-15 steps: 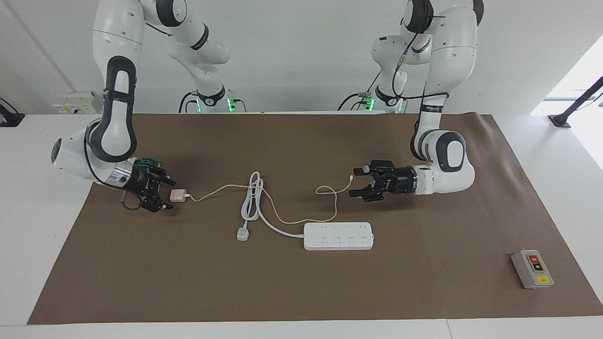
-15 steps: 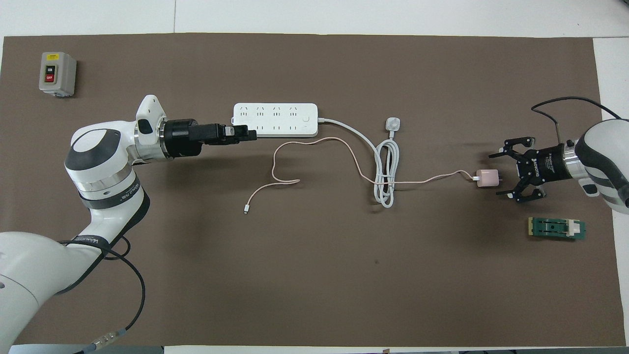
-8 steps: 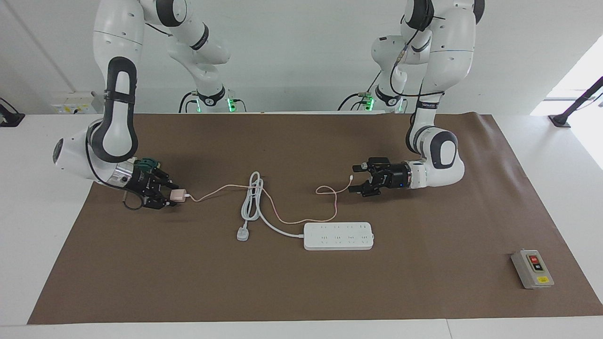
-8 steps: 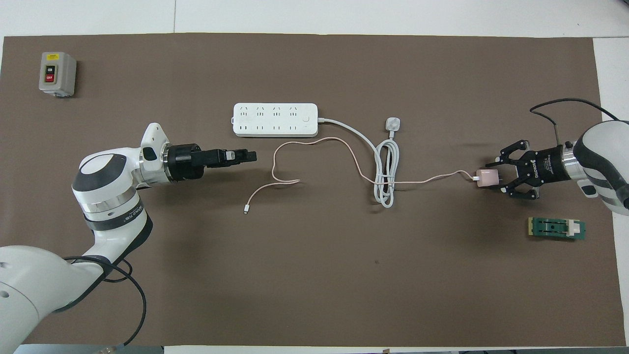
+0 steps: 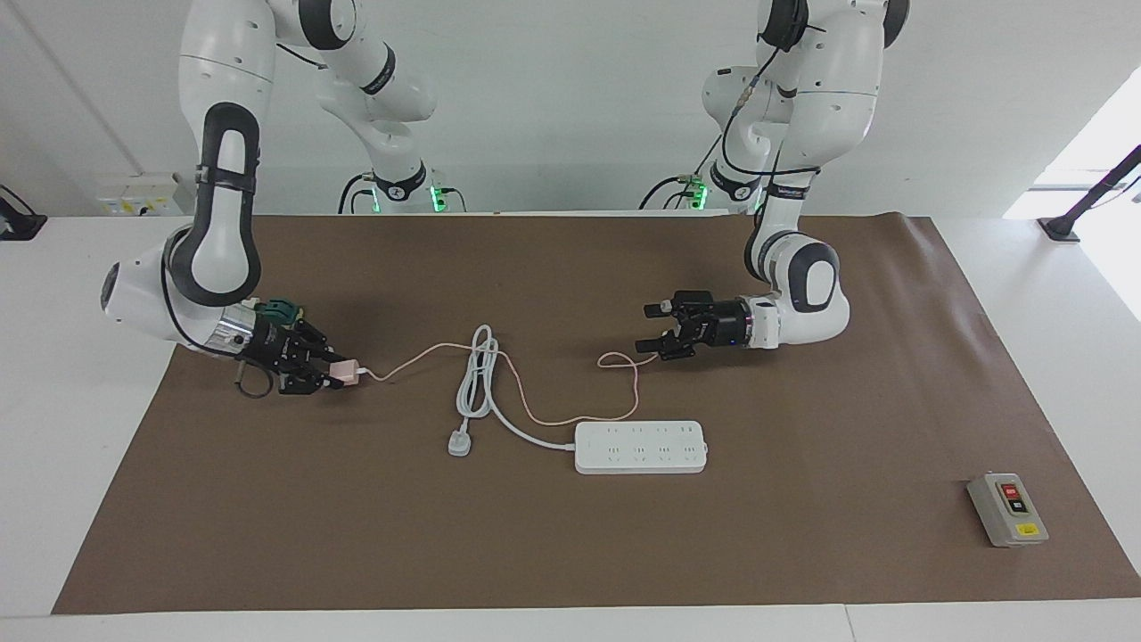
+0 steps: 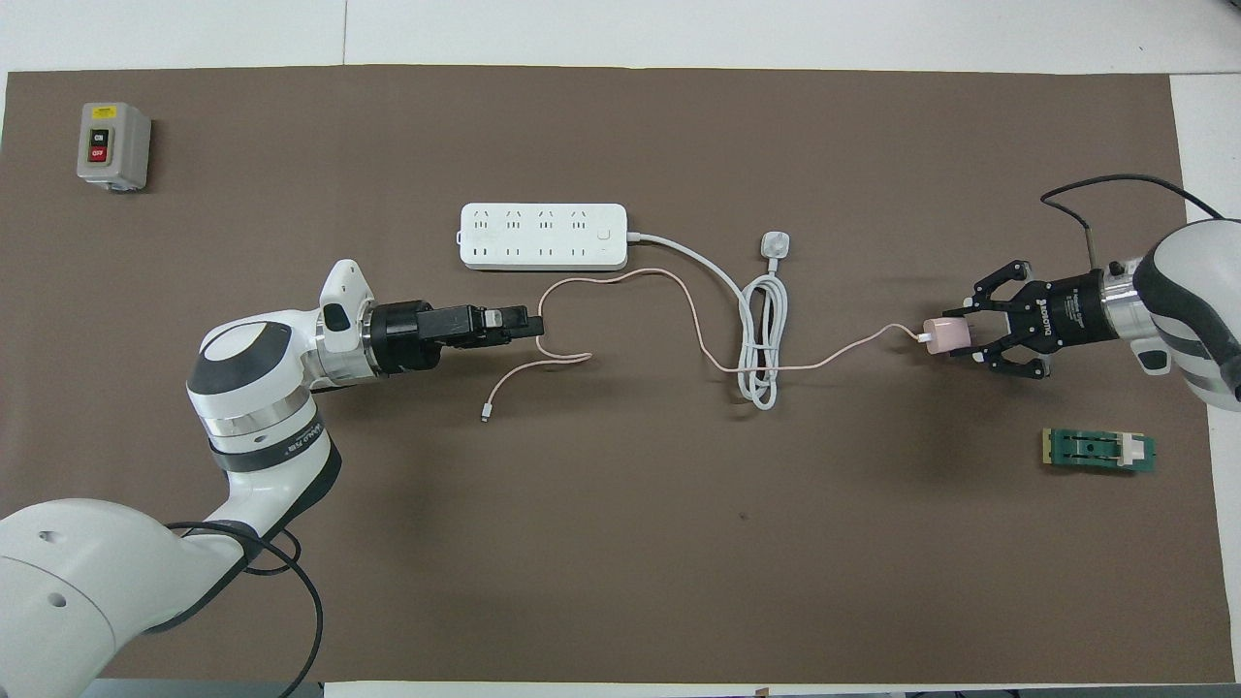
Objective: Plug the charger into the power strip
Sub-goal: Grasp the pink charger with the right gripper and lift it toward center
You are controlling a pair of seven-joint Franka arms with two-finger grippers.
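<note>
The charger (image 5: 344, 372) (image 6: 944, 334) is a small pale-pink cube at the right arm's end of the brown mat. My right gripper (image 5: 337, 372) (image 6: 952, 333) is shut on it, low over the mat. Its thin pink cable (image 5: 535, 416) (image 6: 679, 287) runs along the mat to a loose loop. The power strip (image 5: 640, 447) (image 6: 543, 236), a long white bar, lies flat and farther from the robots than the cable. My left gripper (image 5: 651, 327) (image 6: 538, 327) stands open and empty, lying sideways over the cable's loop.
A white three-pin plug (image 5: 458, 443) (image 6: 777, 244) and its coiled thick cord (image 5: 477, 379) (image 6: 764, 339) lie across the pink cable. A grey button box (image 5: 1007, 509) (image 6: 113, 145) sits at the left arm's end. A green part (image 6: 1098, 451) lies beside the right gripper.
My right gripper has shut on the charger and carried it a little toward the middle of the mat. The left arm has drawn back from the power strip to the cable's loop.
</note>
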